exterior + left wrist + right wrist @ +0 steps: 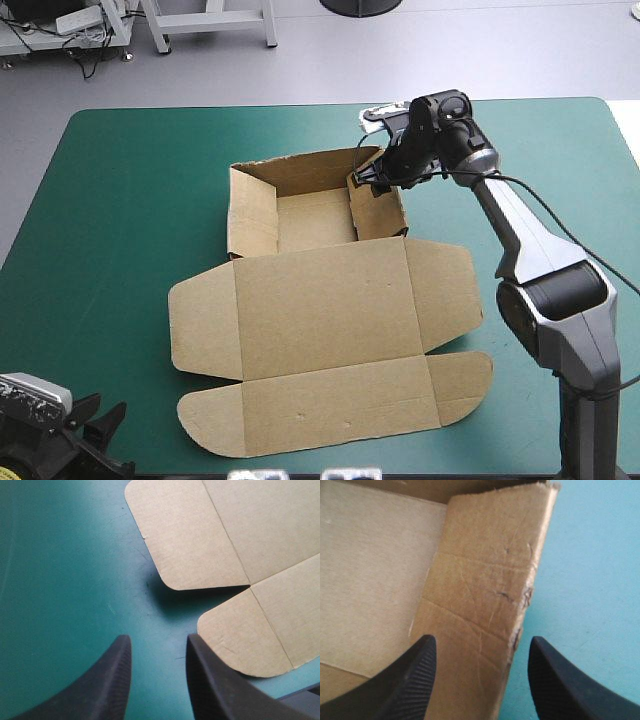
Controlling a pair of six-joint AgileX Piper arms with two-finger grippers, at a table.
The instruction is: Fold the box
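1. Left hand (pixel 157 645), fingers apart and empty, hangs over the teal-green table (pixel 60 580) beside the brown box (pixel 225 535), near its rounded lid flaps.
2. Right hand (pixel 480 647), released, straddles the tray's right wall.
3. Box lies mid-table, lid flat.

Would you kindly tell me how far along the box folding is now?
Done: the box has its far walls raised into a tray. In hand: the right gripper, open, straddles the right wall. Left: the lid and its flaps lie flat on the cover; the left gripper, open, hovers beside a flap, holding nothing.
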